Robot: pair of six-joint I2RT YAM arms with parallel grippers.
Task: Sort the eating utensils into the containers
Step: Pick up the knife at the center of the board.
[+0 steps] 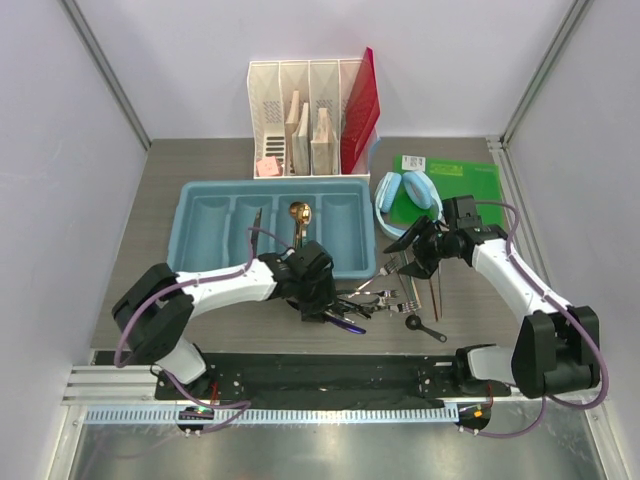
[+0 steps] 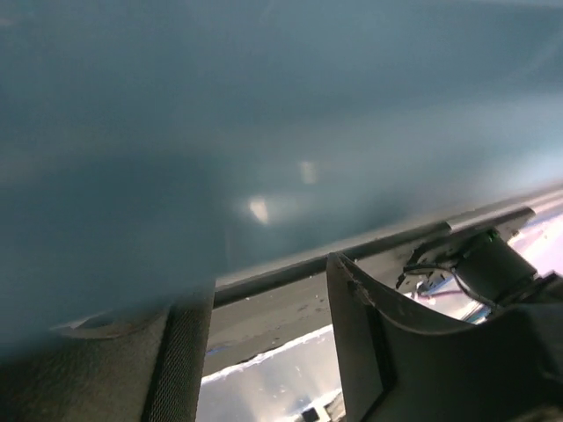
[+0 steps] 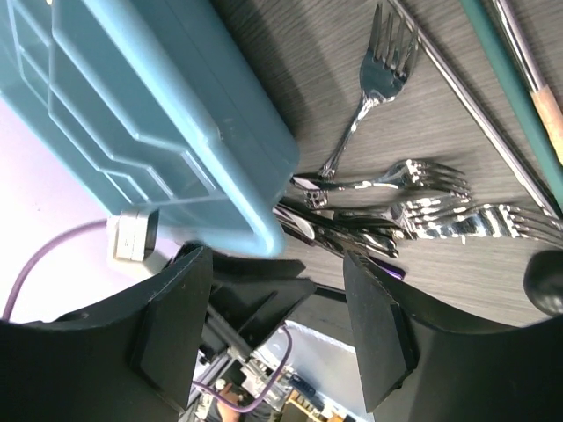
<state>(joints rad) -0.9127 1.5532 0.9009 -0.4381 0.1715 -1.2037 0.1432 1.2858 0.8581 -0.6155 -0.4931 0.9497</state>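
Observation:
The light blue tray (image 1: pixel 205 225) holds two gold spoons (image 1: pixel 299 214) in its third compartment and a dark utensil (image 1: pixel 256 224) in the second. Loose cutlery lies right of the tray's front corner: silver forks (image 1: pixel 393 268), dark-handled pieces (image 1: pixel 347 318), thin chopsticks (image 1: pixel 436 288) and a small dark spoon (image 1: pixel 425 326). My left gripper (image 1: pixel 318 292) hangs open at the tray's front wall (image 2: pixel 264 132), with nothing between its fingers (image 2: pixel 180 360). My right gripper (image 1: pixel 420 250) stands open above the forks (image 3: pixel 413 180), also holding nothing.
A white slotted file organizer (image 1: pixel 305 115) with a red folder (image 1: pixel 360 100) stands behind the tray. Light blue headphones (image 1: pixel 408 195) and a green board (image 1: pixel 455 180) lie at the back right. Walls close in on both sides.

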